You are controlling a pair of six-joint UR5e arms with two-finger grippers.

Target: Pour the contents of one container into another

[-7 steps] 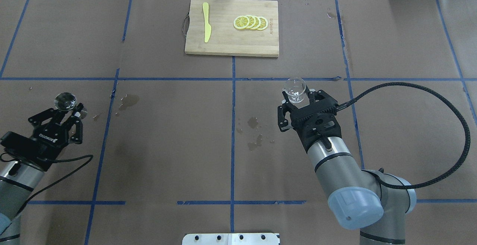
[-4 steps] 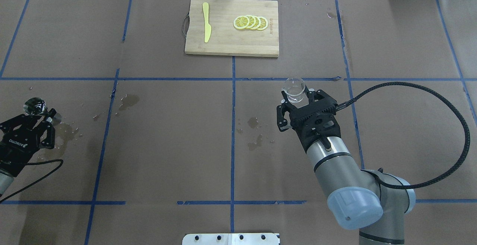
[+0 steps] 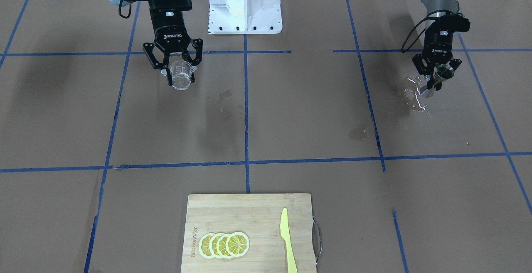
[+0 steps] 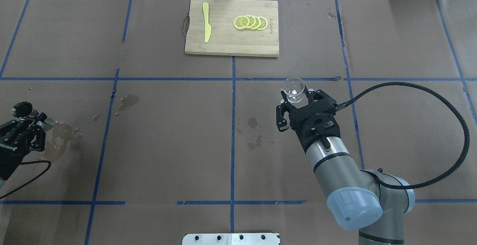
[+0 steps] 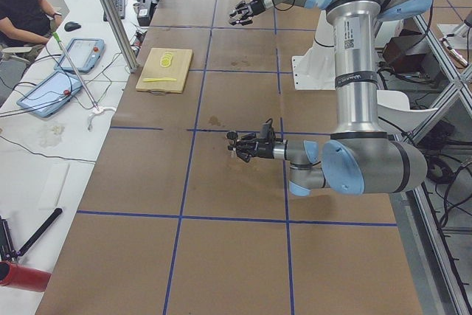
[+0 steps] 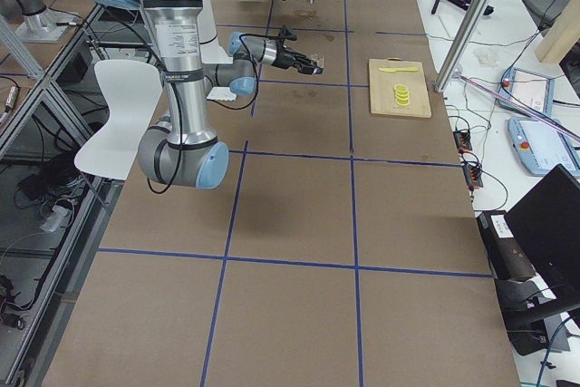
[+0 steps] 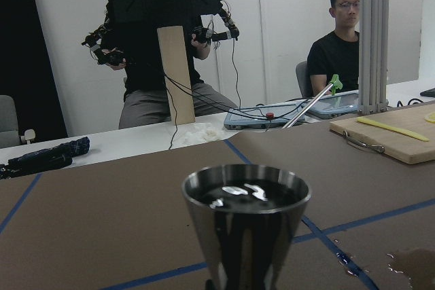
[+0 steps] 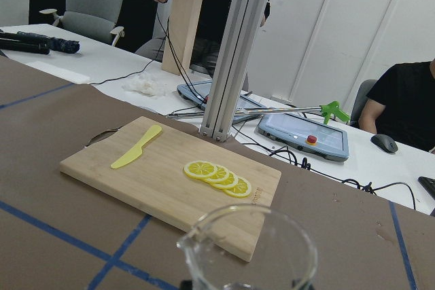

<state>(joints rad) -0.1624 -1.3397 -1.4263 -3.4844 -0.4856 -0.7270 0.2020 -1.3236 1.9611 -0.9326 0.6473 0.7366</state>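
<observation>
The clear glass measuring cup stands upright between the fingers of my right gripper, which is shut on it right of the table's middle. It shows again as cup in gripper, and its rim and pouring lip fill the bottom of the right wrist view. The steel jigger is held at its waist, leaning over, by my left gripper at the table's far left edge. Dark liquid lies in the jigger's upper cone. From the front, the jigger hangs over wet paper.
A puddle glistens under the left gripper. Smaller wet stains mark the middle. A wooden cutting board at the far side carries a yellow knife and lemon slices. People sit beyond the table's far end.
My left gripper carried the jigger leftward to the table's edge, and the jigger now leans. A wet puddle has appeared on the paper beside it. The right gripper and cup barely moved.
</observation>
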